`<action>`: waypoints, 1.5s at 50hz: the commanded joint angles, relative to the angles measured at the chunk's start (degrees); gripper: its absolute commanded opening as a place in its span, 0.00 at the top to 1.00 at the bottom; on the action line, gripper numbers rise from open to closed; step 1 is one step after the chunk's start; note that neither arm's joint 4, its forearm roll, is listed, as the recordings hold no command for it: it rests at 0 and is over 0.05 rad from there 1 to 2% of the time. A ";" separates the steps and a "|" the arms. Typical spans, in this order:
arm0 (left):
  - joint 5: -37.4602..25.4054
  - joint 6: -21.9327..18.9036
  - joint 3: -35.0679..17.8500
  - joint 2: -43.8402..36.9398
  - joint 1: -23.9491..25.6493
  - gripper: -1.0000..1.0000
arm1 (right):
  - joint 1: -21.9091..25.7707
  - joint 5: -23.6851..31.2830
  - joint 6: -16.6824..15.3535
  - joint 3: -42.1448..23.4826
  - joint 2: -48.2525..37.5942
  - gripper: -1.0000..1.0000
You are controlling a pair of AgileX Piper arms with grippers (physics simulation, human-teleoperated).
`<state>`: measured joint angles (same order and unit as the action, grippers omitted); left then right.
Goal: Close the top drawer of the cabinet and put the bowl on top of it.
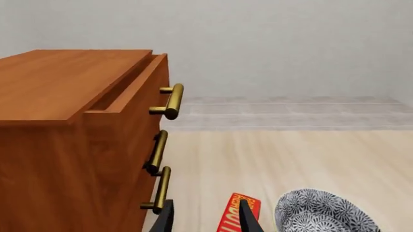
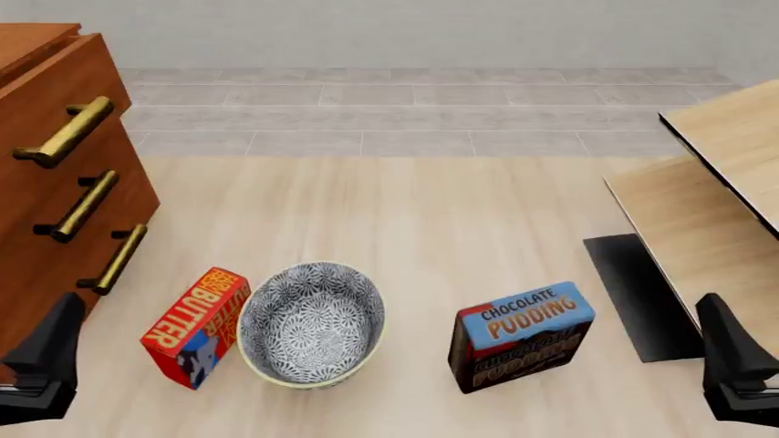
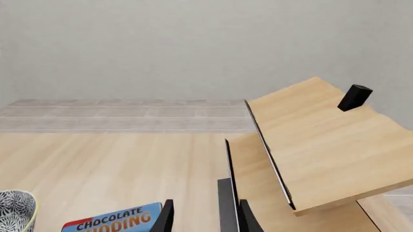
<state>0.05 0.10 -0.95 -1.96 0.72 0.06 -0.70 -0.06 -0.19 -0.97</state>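
The reddish-brown cabinet [image 2: 27,274] stands at the left edge of the table. Its top drawer [image 2: 58,91] is pulled out a little. In the left wrist view a gap shows behind the top drawer [image 1: 152,89], next to the cabinet top [image 1: 65,77]. The grey-and-white patterned bowl [image 2: 313,324] sits upright on the table in front of centre, apart from the cabinet. My left gripper [image 2: 46,363] hangs low at the near left, open and empty, with its fingertips [image 1: 166,218] apart. My right gripper [image 2: 734,363] is at the near right, open and empty.
A red butter box [image 2: 195,326] leans just left of the bowl. A chocolate pudding box [image 2: 521,336] stands to its right. Pale wooden furniture [image 2: 718,182] with a dark base fills the right side, with a small black block [image 3: 355,97] on it.
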 commanded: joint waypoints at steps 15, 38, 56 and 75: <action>-1.34 1.28 -13.19 -10.11 0.98 0.00 | -0.04 0.17 0.03 0.02 0.20 0.00; 2.01 3.98 -19.04 -21.71 2.08 0.00 | -0.04 0.16 0.02 0.02 0.19 0.00; 8.88 4.16 -17.76 -29.14 0.43 0.00 | -0.05 0.16 0.03 0.02 0.19 0.00; 13.24 3.58 -16.89 -33.29 -2.55 0.00 | -0.04 0.17 0.02 0.02 0.21 0.00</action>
<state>11.63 3.85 -18.11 -33.40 -0.27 0.07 -0.74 -0.07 -0.20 -1.02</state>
